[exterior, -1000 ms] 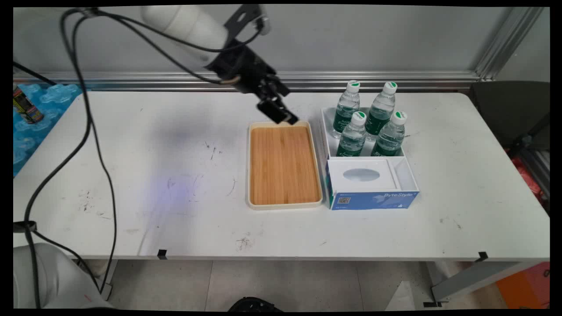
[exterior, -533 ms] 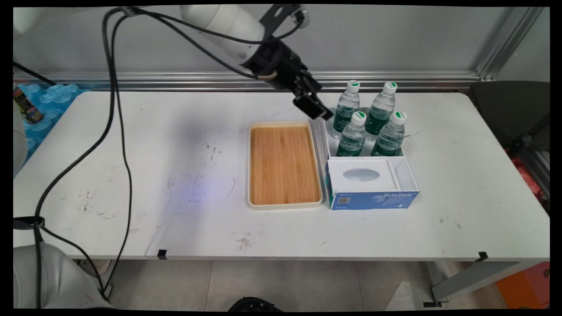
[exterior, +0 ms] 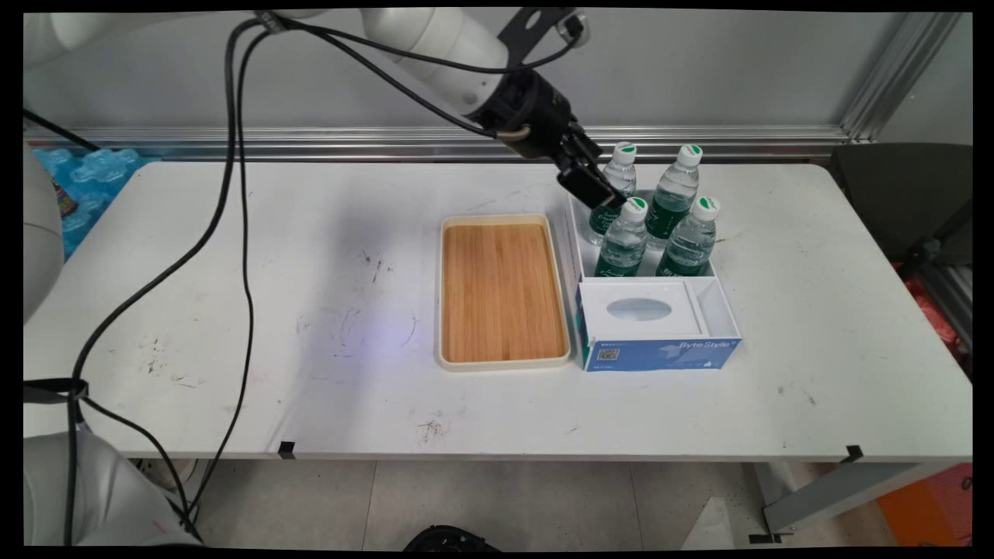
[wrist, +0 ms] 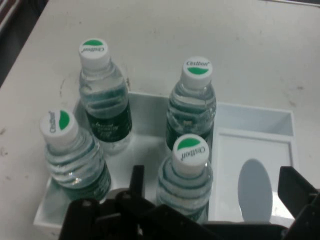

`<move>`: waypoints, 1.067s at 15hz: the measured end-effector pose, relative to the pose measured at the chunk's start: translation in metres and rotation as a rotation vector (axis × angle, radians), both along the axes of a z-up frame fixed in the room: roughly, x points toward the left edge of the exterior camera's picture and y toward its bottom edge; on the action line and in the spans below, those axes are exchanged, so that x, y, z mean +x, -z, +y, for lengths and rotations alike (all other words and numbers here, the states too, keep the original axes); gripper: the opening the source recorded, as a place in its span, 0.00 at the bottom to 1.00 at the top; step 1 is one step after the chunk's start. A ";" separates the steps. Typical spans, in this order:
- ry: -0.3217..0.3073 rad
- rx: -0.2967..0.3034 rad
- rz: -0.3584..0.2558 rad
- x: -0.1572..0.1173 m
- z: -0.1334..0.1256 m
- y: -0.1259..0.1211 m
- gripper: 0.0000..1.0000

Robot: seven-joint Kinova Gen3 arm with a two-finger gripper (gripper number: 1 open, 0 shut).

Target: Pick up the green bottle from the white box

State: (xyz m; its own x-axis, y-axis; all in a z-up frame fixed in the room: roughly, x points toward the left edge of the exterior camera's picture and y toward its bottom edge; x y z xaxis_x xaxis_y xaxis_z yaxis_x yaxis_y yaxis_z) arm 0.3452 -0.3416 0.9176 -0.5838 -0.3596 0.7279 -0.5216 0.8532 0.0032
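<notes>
Nearest the camera in the main view lies a bare stretch of the white table (exterior: 233, 373), scuffed with dark marks. Further in sits the bamboo tray (exterior: 503, 291), empty, just beside a white organizer box (exterior: 718, 307) with a blue front; the two look to be touching or very nearly so. The box's near compartment holds a white tissue pack (exterior: 639, 309) with an oval opening. Its far compartment holds four water bottles (exterior: 623, 242) with green-and-white caps, packed close together.

Above that far compartment hangs the gripper (exterior: 598, 196), angled down over the bottles on the tray's side. In the hand view the gripper (wrist: 215, 200) has its fingers spread wide, one to either side of the nearest bottle (wrist: 186, 180), gripping nothing. Whether the tips have reached below cap level is hard to judge from here.

The risk is the tight packing: a finger (wrist: 137, 182) descending between neighbours could knock the adjacent bottle (wrist: 75, 157) over or push it against the box wall. A closing grip set too high, on the cap, would probably slip.
</notes>
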 end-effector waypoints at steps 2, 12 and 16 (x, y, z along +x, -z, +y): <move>-0.002 0.001 -0.001 -0.005 -0.002 0.005 1.00; 0.018 -0.024 -0.023 -0.020 -0.007 0.038 1.00; 0.029 -0.046 -0.035 -0.022 -0.011 0.048 1.00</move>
